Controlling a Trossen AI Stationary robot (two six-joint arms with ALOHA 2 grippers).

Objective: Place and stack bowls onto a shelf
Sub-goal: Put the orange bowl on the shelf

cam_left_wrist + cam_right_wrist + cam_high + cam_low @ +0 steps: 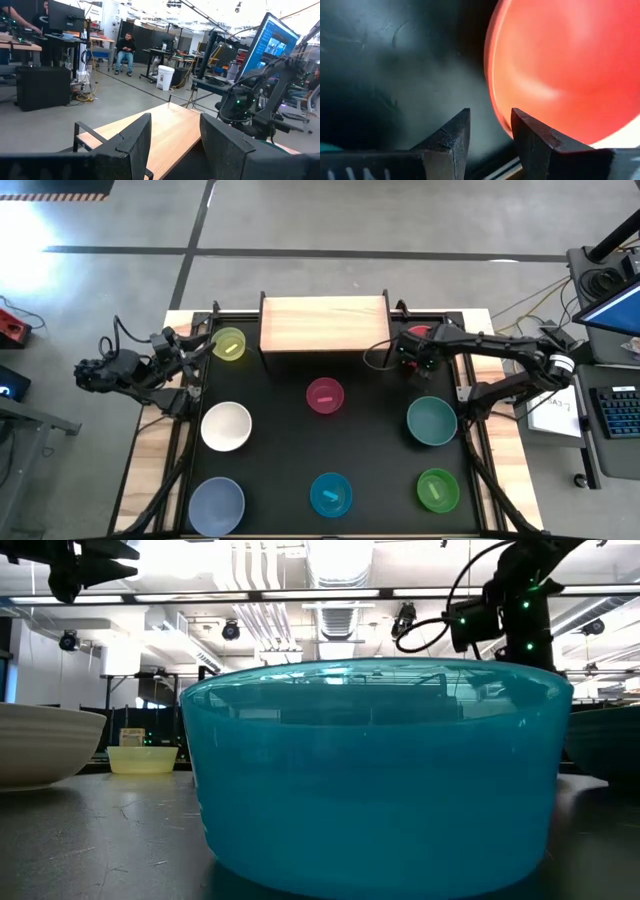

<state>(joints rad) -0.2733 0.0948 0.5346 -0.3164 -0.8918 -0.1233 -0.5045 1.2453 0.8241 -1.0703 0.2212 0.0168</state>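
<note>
Right gripper (490, 132) sat low over the red bowl (565, 70), fingers parted with a gap between them, gripping nothing; one finger (532, 137) stood just beside the bowl's rim, contact not clear. In the high view, right gripper (412, 350) was just right of the shelf (323, 323), with the red bowl (418, 333) peeking out under it at the table's back right.

Left gripper (172, 142) was open, empty, aimed across the shelf top (170, 130). In the high view, left gripper (200, 345) hovered at the back left, just beside the yellow-green bowl (229, 344), not touching it as far as could be told.

Shelf stood at the back centre of the table (280, 470), top bare.

Other bowls loose on the table, well apart:
- magenta (325, 396) mid-table, in front of the shelf
- white (226, 426) left of it
- teal (432, 421) on the right
- lavender-blue (217, 505) front left
- bright blue (331, 494) front centre
- green (437, 490) front right

Low view was mostly filled by the bright blue bowl (375, 775); white (45, 745) at the left edge, yellow-green (142, 759) far behind it.

A seated person (125, 52) showed in the room beyond, seen from the left wrist.
</note>
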